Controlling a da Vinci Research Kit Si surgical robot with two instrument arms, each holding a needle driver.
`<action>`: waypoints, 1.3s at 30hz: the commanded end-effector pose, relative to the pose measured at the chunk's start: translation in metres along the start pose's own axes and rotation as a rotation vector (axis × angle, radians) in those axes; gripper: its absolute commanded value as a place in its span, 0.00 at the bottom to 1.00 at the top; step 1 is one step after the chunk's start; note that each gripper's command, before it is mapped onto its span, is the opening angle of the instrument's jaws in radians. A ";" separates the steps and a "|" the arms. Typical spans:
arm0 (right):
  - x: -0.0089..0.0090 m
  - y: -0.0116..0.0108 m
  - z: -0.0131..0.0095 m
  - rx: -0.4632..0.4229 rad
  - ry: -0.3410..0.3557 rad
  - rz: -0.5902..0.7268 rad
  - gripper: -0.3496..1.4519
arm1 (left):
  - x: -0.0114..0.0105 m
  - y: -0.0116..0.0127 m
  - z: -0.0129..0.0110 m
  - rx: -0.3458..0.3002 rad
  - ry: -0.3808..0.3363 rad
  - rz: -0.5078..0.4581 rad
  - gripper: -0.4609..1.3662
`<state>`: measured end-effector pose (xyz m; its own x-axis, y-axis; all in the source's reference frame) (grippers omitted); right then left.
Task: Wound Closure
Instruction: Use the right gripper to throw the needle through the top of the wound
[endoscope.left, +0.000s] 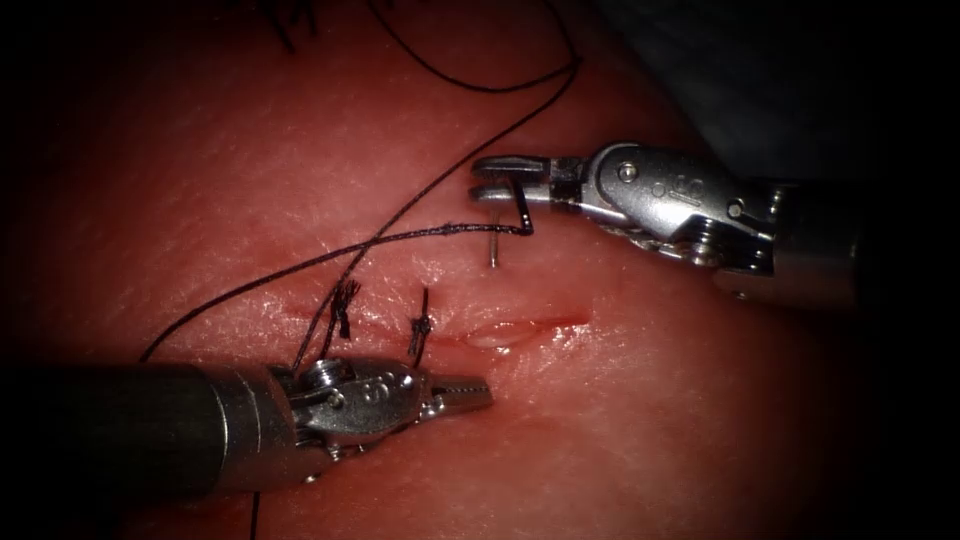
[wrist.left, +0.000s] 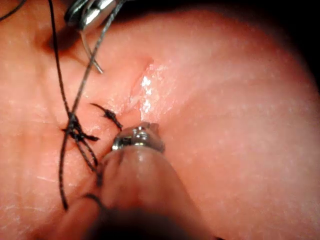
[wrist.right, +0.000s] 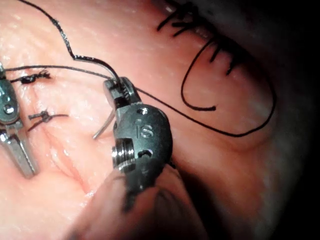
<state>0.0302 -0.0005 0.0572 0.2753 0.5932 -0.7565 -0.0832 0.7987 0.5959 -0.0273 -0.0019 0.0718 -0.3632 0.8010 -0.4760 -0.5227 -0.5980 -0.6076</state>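
At the left of the endoscope view, the left arm's tool (endoscope.left: 462, 392) lay low over the tissue (endoscope.left: 700, 420), just below the cut (endoscope.left: 520, 328), its jaws pressed together and holding nothing that could be seen. Thread (endoscope.left: 250, 285) ran past its wrist and off toward the upper edge. Just above the tool stood two finished knots, the left knot (endoscope.left: 343, 305) and the right knot (endoscope.left: 421, 325), each with short cut ends sticking up across the closed stretch of the wound. To the right of them the cut remained open, a shallow wet slit with a little red fluid (endoscope.left: 560, 322) along its edge.

Further right and above the cut, the right arm's tool (endoscope.left: 508, 176) had its jaws clamped on the needle (endoscope.left: 493, 240) near its thread end; the rest of the curve hung down toward the tissue with the tip at its surface. The right wrist view showed the same grip, the needle (wrist.right: 103, 126) curving out from under the jaws, down to the surface.

By my reading, two stitches were done and the needle was held ready for a third, over the far side of the open part. A next bite would call for the tip to be turned square to the surface just beside the open slit, with the trailing thread kept off the knots.
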 end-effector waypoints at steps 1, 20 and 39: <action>0.0000 0.0000 0.0002 0.006 -0.003 0.041 0.00 | 0.0000 0.0000 0.0000 -0.001 0.000 0.000 0.17; -0.0044 -0.0023 0.0017 0.056 -0.160 0.554 0.00 | 0.0003 -0.0003 -0.0004 -0.007 -0.002 -0.001 0.19; -0.0064 -0.0041 0.0022 0.154 -0.200 0.774 0.00 | 0.0009 -0.0002 -0.0007 -0.010 -0.004 -0.006 0.19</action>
<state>0.0309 -0.0078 0.0601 0.3640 0.9295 -0.0593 -0.1896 0.1363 0.9724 -0.0270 -0.0011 0.0710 -0.3628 0.8048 -0.4698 -0.5183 -0.5932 -0.6160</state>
